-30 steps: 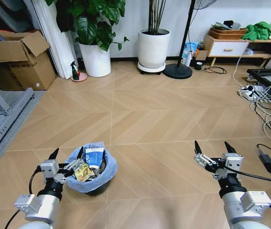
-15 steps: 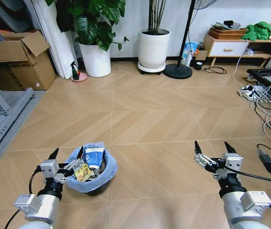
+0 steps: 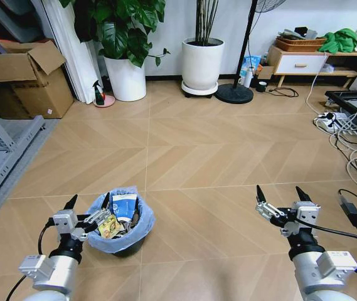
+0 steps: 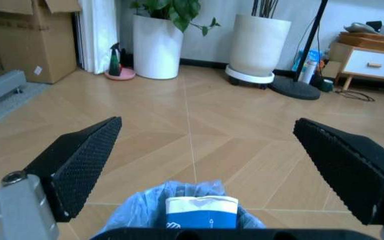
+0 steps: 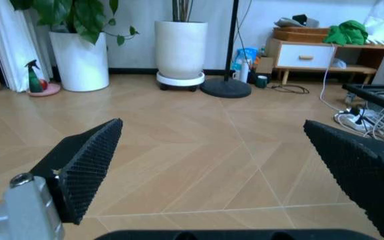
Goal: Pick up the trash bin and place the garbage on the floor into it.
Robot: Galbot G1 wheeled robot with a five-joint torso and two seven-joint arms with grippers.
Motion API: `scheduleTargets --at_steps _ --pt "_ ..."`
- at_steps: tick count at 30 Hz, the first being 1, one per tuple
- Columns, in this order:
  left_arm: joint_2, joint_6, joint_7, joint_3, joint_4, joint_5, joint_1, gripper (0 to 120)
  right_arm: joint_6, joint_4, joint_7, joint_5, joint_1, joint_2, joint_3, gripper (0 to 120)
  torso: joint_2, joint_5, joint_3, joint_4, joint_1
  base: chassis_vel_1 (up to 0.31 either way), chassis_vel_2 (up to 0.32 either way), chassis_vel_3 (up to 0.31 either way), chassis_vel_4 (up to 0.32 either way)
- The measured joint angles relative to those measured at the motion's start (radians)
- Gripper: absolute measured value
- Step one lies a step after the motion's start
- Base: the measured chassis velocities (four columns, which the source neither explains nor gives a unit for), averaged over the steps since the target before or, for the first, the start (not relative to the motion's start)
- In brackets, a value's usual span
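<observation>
The garbage (image 3: pixel 117 216) is sitting inside the trash bin (image 3: pixel 120 227) at seven o'clock; the floor (image 3: pixel 203 157) is looking litter-free, so the task seems nearly finished. Left end effector (image 3: pixel 88 205) and right end effector (image 3: pixel 283 195) are hanging with fingers apart.

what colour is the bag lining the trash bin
Light blue bag, clearest in the head view.

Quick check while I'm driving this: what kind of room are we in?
Likely a home-style living space used as a test room: herringbone wooden floor, potted plants in white pots, a low cabinet, plus cardboard boxes and loose cables at the edges.
</observation>
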Motion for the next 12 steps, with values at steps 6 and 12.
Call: scheduleTargets --at_steps 6,12 --pt "0.000 0.000 0.000 0.000 0.000 0.000 0.000 100 0.000 0.000 0.000 0.000 0.000 0.000 0.000 100 0.000 0.0000 0.000 0.0000 0.000 0.000 0.000 0.000 0.000" --pt "0.000 0.000 0.000 0.000 0.001 0.000 0.000 100 0.000 0.000 0.000 0.000 0.000 0.000 0.000 100 0.000 0.0000 0.000 0.0000 0.000 0.000 0.000 0.000 0.000"
